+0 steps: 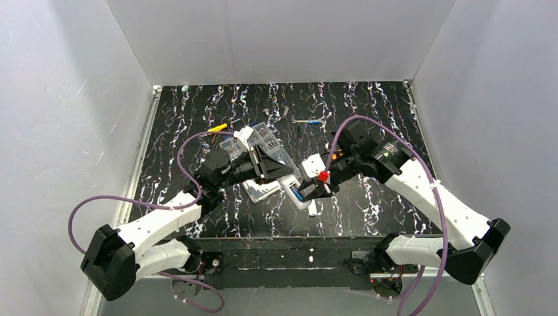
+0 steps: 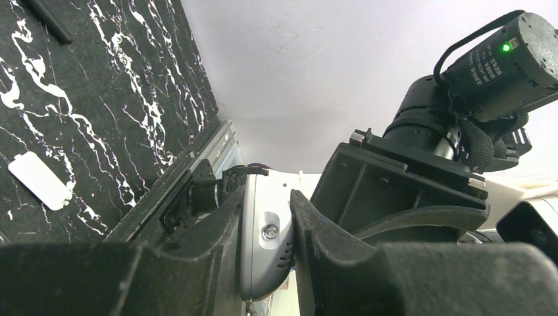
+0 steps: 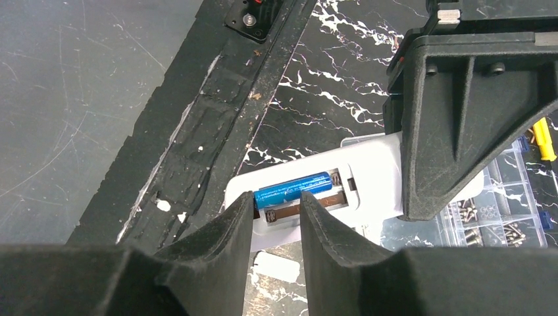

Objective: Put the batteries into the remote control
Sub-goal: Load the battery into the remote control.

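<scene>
L hand (image 2: 266,214) clamped, R hand (image 3: 276,199) slightly open

1. Left wrist view: several lines of white print on the black motor housing (image 2: 503,62), next to a lit green light (image 2: 505,47). The characters are too small and too tilted to read.
2. Right wrist view: fine pale print runs along the blue battery (image 3: 293,187) lying in the recess of the remote (image 3: 375,174). It is blurred, and no word, brand or polarity sign can be made out.
3. Top view: nothing legible at this resolution.
4. Result: no text, number or sign can be read in any view.
</scene>
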Available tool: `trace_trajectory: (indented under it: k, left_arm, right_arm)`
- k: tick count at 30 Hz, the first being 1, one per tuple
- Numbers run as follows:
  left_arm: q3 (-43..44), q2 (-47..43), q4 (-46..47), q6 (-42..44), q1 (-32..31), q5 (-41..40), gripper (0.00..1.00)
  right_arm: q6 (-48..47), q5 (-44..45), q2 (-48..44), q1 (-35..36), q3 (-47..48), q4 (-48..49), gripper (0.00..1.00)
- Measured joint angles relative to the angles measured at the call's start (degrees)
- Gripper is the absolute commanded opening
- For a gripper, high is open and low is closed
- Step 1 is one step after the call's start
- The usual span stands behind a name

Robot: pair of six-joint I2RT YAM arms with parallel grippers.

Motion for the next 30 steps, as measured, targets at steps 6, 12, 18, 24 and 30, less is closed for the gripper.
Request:
trace_trajectory:
  k: [6,12,18,24,30]
  left_arm:
    - [0.0,0.0,0.0,0.02,0.0,-0.24,0.0]
    - [0.0,0.0,-0.04,0.33,0.02,-0.61,0.0]
    - [0.0,0.0,-0.28,0.63,0.04,-0.92,0.0]
    - [0.0,0.0,-0.42,0.63,0.07,-1.14,0.0]
    - [0.0,-0.09,-1.73,0.9,0.07,-2.19,0.0]
  right_arm:
    - [0.04,-0.09,0.48,0.24,-0.13,0.59,0.34]
    - [0.33,-0.48,0.96,0.26,-0.13,0.59,0.3]
    - [0.39,-0.55,1.42,0.26,-0.13,0.57,0.27]
    - [0.44,-0.52,1.46,0.26,-0.15,0.55,0.24]
    - [0.52,-0.37,2.01,0.26,-0.17,0.55,0.23]
